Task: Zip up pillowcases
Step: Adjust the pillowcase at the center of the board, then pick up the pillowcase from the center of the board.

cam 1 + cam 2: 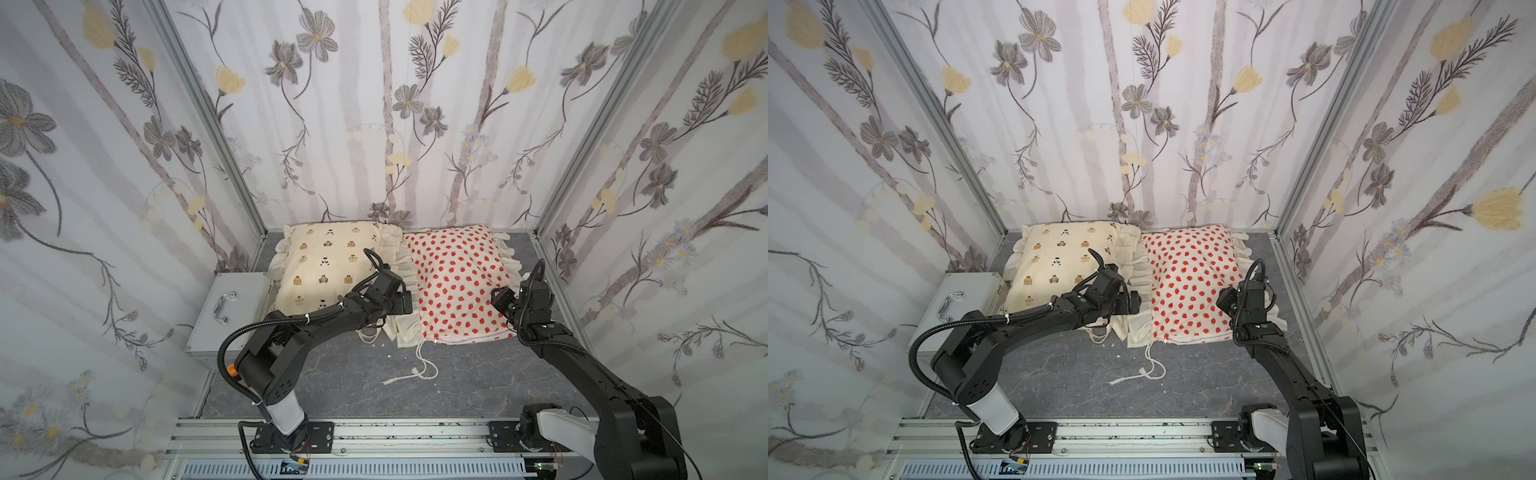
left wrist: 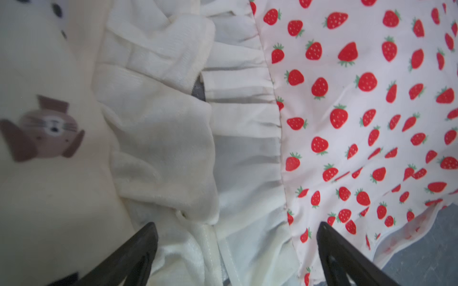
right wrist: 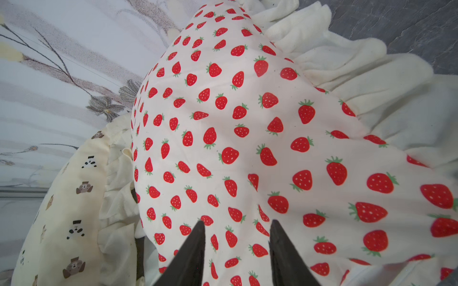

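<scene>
Cotton in two prints lies at the foot of the floral back wall [image 1: 374, 124]. The cream bear pillowcase [image 1: 324, 266] sits toward the robot's left end of that wall and the strawberry pillowcase [image 1: 453, 282] toward its right end, their ruffles [image 2: 173, 138] overlapping where they meet.

The left gripper [image 2: 236, 224] hangs over that ruffled join on the side away from the wall, jaws spread as wide as they go, holding nothing. The right gripper [image 3: 238, 221] is poised over the strawberry print, also on the side away from the wall. Its jaws are parted about halfway, with only flat fabric showing in the gap and nothing visibly pinched.

Along the strawberry case's edge farthest from the wall, the seam appears to gape open. What looks like a small zip pull [image 1: 434, 341] sits at its corner, just above the loose cord [image 1: 419, 365] trailing away from the wall. On this showing that zip looks still open (though the seam's far end is hidden behind the right arm).

The bear case's matching edge is masked by the left arm, so whether it is closed cannot be told. By this reading, the strawberry case is work still left.
</scene>
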Controlling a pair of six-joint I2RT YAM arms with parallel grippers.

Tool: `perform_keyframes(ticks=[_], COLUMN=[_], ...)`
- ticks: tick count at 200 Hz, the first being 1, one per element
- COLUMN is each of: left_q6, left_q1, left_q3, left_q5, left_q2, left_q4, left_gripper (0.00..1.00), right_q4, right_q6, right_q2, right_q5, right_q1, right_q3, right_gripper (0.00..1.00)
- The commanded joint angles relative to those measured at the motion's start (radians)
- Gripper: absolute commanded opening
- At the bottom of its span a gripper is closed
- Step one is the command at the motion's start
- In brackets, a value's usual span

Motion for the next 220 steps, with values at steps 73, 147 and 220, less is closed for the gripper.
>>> perform_keyframes(ticks=[73, 147, 220], left_q6=[0.247, 0.335, 0.403], left_q1=[-0.142, -0.165, -0.199], left_q3=[-0.151, -0.132, -0.068], left_q5=[0.146, 0.152, 0.124], left_q2=[-0.077, 0.012, 0.11], left_q4=[0.104, 0.164, 0.157], left_gripper=[0.82, 0.66, 0.6], right_q4=[-0.071, 0.049, 0.081], right_q6=[-0.018, 0.095, 0.11], right_q2=[-0.187, -0.194, -0.188], right_q5=[-0.05, -0.032, -0.011], right_q1=[0.259, 0.455, 0.461], right_q3=[-0.128, -0.254, -0.288], right_gripper=[0.63, 0.65, 0.66])
